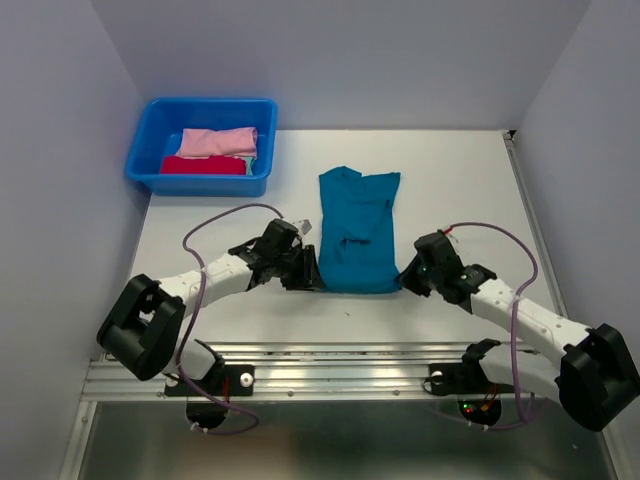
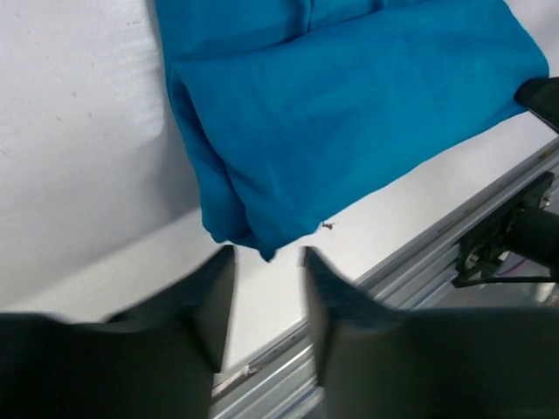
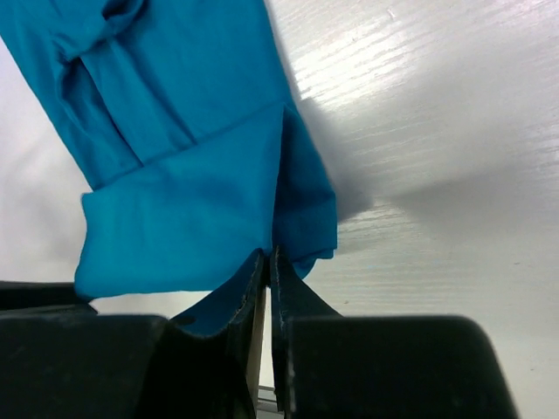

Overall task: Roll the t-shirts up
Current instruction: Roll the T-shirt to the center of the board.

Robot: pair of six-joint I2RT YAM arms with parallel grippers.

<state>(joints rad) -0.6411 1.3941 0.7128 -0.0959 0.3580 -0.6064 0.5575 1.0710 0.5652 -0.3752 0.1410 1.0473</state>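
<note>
At the far left of the worktop (image 1: 460,190) stands a blue tub (image 1: 200,186) holding a pink bundle (image 1: 218,142) and a red bundle (image 1: 203,166), both well apart from the arms.

The left pincer (image 2: 266,262) sits low at the near left corner of the teal shirt (image 1: 358,235). Its jaws stand a little apart with nothing between them. The wrist view shows the corner of the cloth just ahead of the fingertips, not inside the gap.

The shirt lies flat in the middle of the worktop, folded lengthwise into a strip. Its collar end is far from the arms and its hem end is near them.

The right pincer (image 3: 267,257) is at the near right corner, jaws pressed together, and the hem edge appears to run down into them.

The shirt should handle as light, limp and thin, with no stiffness to hold a shape. The folded layers will likely slide over one another (the left edge already shows several plies stacked). A pinch that catches only the top ply would peel the fold open.

The sensible hold is at the two near hem corners, biting through every layer. The roll can then turn evenly away from the arms. An uneven pull on one corner would probably skew it into a cone.
</note>
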